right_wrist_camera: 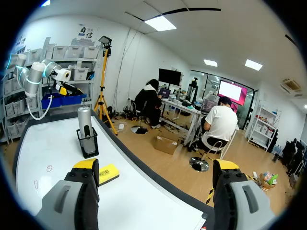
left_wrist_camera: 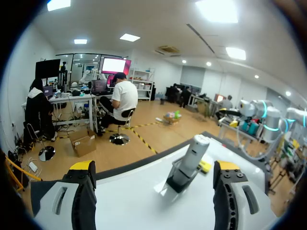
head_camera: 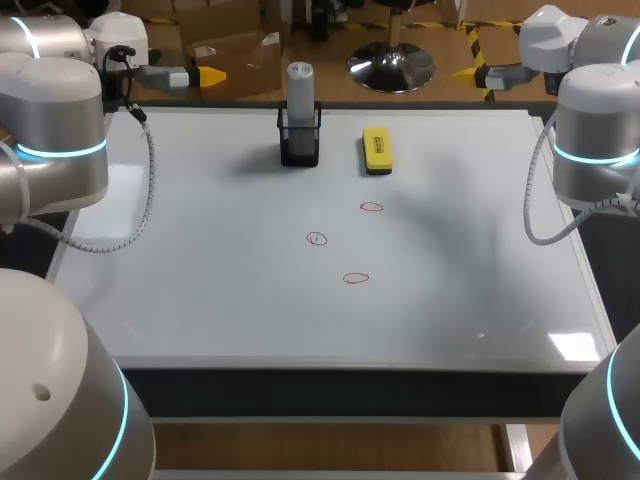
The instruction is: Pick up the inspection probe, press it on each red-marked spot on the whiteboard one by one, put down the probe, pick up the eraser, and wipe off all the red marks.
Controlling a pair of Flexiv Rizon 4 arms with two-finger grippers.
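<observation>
Grey probe (head_camera: 300,88) judged rigid, light, slick; to be gripped above black holder (head_camera: 299,146). Open and empty: left tool (left_wrist_camera: 154,168), right tool (right_wrist_camera: 156,166).

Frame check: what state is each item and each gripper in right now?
Grey cylindrical inspection probe: upright in its black holder, not held.
Yellow rectangular eraser: lying flat on the whiteboard, not held.
Three red marks: not wiped.
Left gripper: open, empty.
Right gripper: open, empty.

A wood-toned floor (left_wrist_camera: 110,163) with yellow-black tape lines (left_wrist_camera: 142,140) — white walls (right_wrist_camera: 129,52), bright ceiling panels (left_wrist_camera: 218,9), desks (left_wrist_camera: 72,99) with monitors (left_wrist_camera: 113,64), grey storage shelving (right_wrist_camera: 67,52) beyond.
</observation>
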